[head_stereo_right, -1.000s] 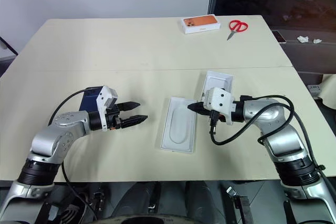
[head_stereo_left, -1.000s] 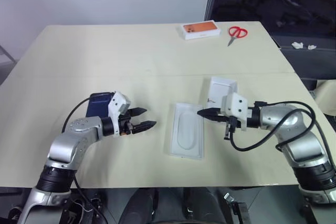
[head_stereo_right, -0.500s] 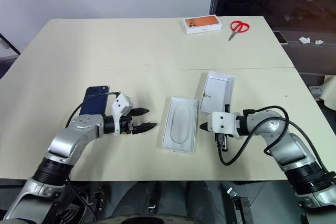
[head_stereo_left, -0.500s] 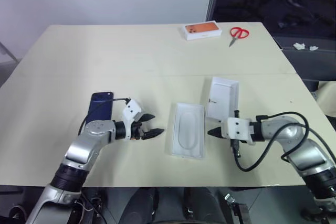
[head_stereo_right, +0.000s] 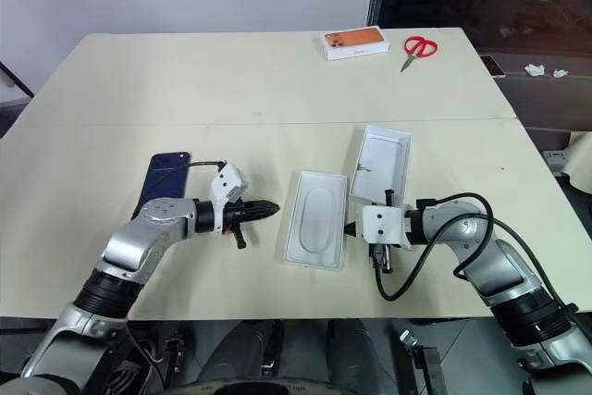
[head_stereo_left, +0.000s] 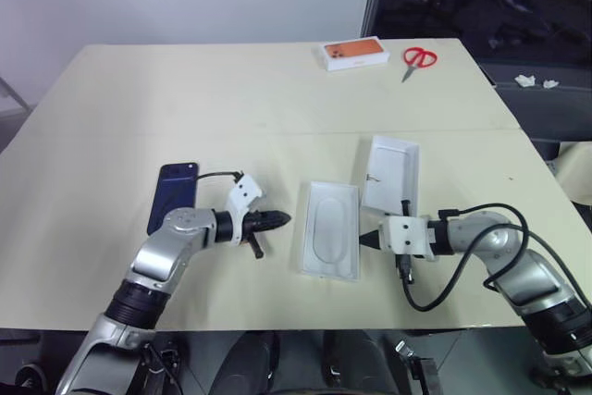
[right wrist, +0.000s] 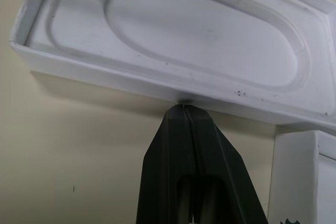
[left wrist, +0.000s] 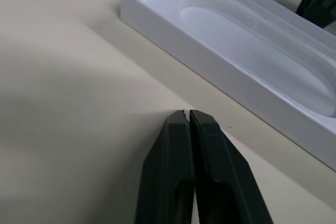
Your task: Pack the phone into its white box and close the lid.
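Phone (head_stereo_left: 173,195) flat on table (head_stereo_left: 185,99), left of white insert (head_stereo_left: 330,241). Left gripper (head_stereo_left: 280,219) pressed together, empty, just left of insert. Insert's oblong recess empty. Right gripper (head_stereo_left: 363,243) pinched together, tip against insert's right wall. Behind: white box (head_stereo_left: 392,173), small dark item inside.

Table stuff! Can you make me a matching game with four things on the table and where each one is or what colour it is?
Things:
1. phone
2. scissors
3. orange-topped box
4. white insert

Clues:
A. red handles, far edge of the table
B. lies between the two grippers
C. dark blue, flat beside the left arm
D. far edge, just left of the scissors

Pairs: 1-C, 2-A, 3-D, 4-B
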